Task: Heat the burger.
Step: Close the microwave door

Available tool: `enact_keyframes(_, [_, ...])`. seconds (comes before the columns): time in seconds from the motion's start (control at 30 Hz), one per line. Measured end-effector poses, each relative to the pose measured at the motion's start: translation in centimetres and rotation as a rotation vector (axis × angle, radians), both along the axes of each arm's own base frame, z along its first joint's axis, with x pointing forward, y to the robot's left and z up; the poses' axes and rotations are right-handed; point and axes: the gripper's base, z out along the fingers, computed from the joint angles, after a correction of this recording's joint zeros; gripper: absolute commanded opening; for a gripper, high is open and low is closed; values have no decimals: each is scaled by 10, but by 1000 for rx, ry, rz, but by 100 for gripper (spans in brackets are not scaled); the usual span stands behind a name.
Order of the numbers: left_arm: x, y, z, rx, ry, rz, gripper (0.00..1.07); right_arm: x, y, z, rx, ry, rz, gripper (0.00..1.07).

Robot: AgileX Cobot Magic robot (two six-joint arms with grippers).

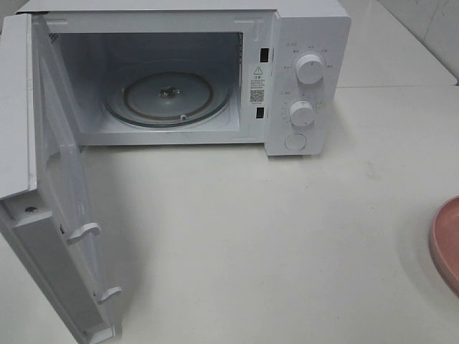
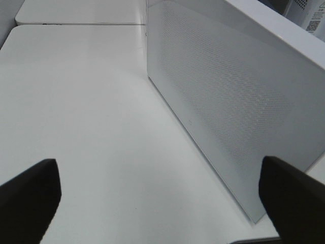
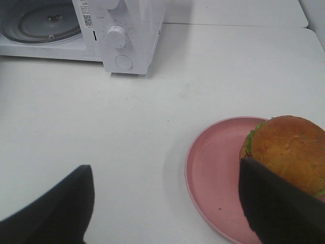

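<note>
The burger (image 3: pixel 289 145), with a golden-brown bun and green lettuce at its edge, sits on a pink plate (image 3: pixel 213 168) in the right wrist view. My right gripper (image 3: pixel 164 166) is open just short of the plate, and one of its fingers (image 3: pixel 279 203) covers the burger's near side. Nothing is between its fingers. My left gripper (image 2: pixel 158 160) is open and empty over the bare table, beside the outer face of the microwave door (image 2: pixel 228 96). In the high view the burger and both grippers are out of view; only the plate's rim (image 1: pixel 448 244) shows at the right edge.
The white microwave (image 1: pixel 308 79) stands at the back of the table with its door (image 1: pixel 64 186) swung wide to the left. Its glass turntable (image 1: pixel 168 93) is bare. Two knobs and a button are on its right panel.
</note>
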Motion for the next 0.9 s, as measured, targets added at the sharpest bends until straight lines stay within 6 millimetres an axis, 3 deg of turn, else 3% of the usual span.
enact_keyframes(0.9, [0,0,0,0,0,0,98,0,0,0,4,1,-2,75])
